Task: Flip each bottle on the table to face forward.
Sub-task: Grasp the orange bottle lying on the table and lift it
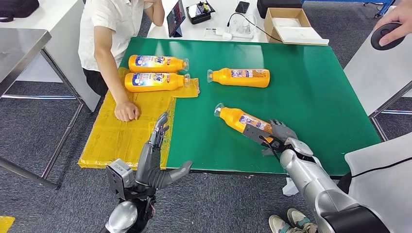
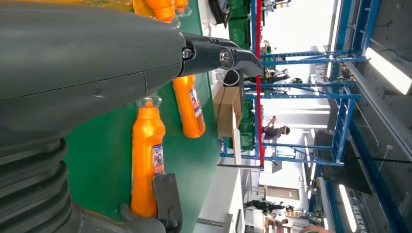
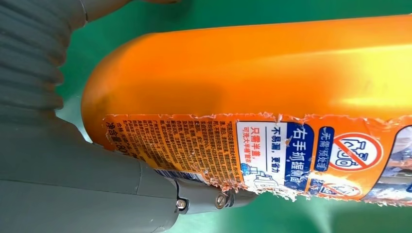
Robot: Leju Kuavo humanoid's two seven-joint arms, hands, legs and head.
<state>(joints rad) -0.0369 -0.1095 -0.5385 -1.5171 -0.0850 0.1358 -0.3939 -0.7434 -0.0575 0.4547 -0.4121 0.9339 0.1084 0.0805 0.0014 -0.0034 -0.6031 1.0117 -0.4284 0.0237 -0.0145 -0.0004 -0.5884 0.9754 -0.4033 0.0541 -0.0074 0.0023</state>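
Four bottles are seen from above; the near bottle is gripped by the right hand, its torn label seen close up; the left hand is held open.

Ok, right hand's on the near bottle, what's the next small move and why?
Probably roll the near bottle over in place. The right hand already grips its base end, it lies on the green mat, and the right wrist view shows fine-print label, likely its back.

Grey carpet covers the floor around the green-topped bench. A white table stands beyond its far edge, bearing a cardboard box. Blue steel racking and bright ceiling lights fill the hall behind.
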